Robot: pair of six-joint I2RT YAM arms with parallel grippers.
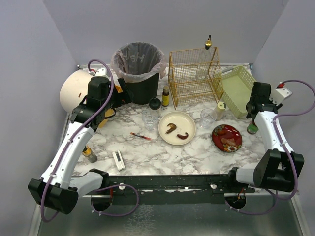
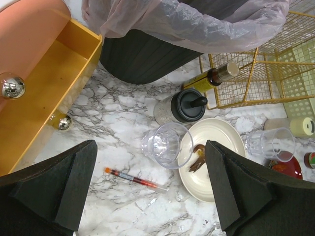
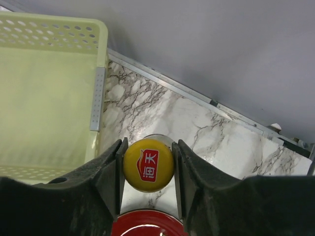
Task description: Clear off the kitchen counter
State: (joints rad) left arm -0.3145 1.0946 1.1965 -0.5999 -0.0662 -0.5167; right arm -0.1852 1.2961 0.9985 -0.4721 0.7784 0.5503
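Observation:
The kitchen counter (image 1: 147,152) is white marble with grey veins. On it are a cream plate (image 1: 177,128) with brown scraps, a red plate (image 1: 227,138), two clear glasses (image 1: 150,118) (image 1: 207,117), a red syringe-like tube (image 1: 141,136), a black-lidded jar (image 1: 155,103) and a sauce bottle (image 1: 166,97). My right gripper (image 3: 148,167) is shut on a yellow-capped bottle (image 3: 148,164), upright between the red plate (image 3: 147,223) and the green basket (image 3: 44,98). My left gripper (image 2: 150,187) is open and empty, high above the tube (image 2: 135,178) and a glass (image 2: 165,145).
A lined black bin (image 1: 139,69) and a gold wire basket (image 1: 194,76) stand at the back. A pink bread bin with an open yellow drawer (image 2: 44,98) is at the left. A white device (image 1: 118,160) and a small bottle (image 1: 90,153) lie near the front left.

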